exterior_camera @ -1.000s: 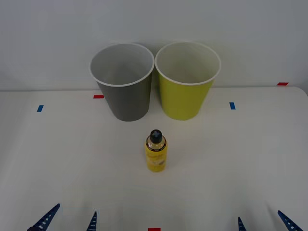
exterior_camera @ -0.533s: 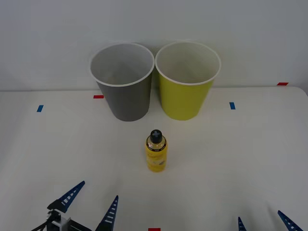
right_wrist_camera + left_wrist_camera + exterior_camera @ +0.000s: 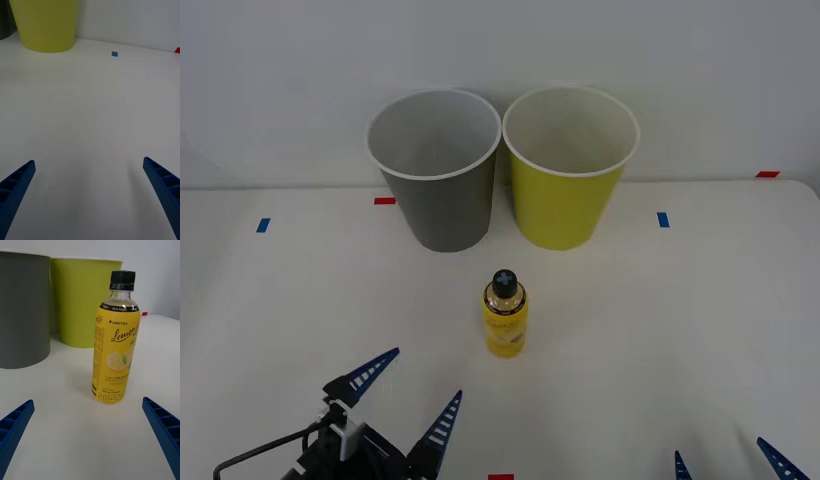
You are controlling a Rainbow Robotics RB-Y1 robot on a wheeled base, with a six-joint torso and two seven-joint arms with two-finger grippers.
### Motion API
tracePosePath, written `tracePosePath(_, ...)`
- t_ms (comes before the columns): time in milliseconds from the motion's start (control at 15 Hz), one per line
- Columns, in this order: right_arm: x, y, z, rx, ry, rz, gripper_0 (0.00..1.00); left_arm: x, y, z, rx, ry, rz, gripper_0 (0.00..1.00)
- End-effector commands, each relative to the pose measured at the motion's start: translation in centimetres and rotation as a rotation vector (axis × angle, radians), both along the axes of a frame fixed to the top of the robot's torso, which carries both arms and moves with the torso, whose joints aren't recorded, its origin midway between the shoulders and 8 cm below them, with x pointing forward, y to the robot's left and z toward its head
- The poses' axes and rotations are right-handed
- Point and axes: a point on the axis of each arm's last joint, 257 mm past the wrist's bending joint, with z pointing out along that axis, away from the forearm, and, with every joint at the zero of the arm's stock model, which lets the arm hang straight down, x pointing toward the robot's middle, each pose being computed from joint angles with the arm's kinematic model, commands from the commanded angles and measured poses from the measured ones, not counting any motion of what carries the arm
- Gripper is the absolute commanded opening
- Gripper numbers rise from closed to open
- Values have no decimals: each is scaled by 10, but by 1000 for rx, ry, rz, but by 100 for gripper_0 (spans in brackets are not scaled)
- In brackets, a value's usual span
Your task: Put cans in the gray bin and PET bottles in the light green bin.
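Observation:
A small PET bottle [image 3: 505, 318] with yellow liquid, a yellow label and a black cap stands upright mid-table; the left wrist view shows the bottle [image 3: 114, 345] close ahead. Behind it stand the gray bin [image 3: 437, 175] and, to its right, the light green bin [image 3: 569, 172], both white inside. My left gripper [image 3: 408, 398] is open, low at the front left, a short way in front of the bottle. At the front right edge my right gripper [image 3: 730, 460] is open over bare table. No cans are in view.
The white table [image 3: 700, 320] carries small blue tape marks [image 3: 663, 219] and red tape marks [image 3: 385, 201]. A plain wall rises behind the bins. The right wrist view shows the light green bin [image 3: 45, 26] ahead across bare table.
My left gripper has moved forward and to the right, toward the bottle, with more of the arm now showing. The right gripper, bottle and bins have not moved.

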Motion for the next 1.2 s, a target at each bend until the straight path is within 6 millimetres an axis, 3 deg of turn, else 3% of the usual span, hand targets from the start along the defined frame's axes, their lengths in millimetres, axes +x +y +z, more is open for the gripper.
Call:
tracePosePath(67, 0, 0, 0, 0, 0, 0, 100, 13, -11, 5, -2, -5, -25, 100)
tracePosePath(533, 0, 0, 0, 0, 0, 0, 100, 51, -46, 13, 5, 27, -61, 100)
tracePosePath(933, 0, 0, 0, 0, 0, 0, 100, 46, -70, 16, -23, 37, -93, 100)
tracePosePath(1200, 0, 0, 0, 0, 0, 0, 100, 53, -80, 19, -26, 44, -100, 100)
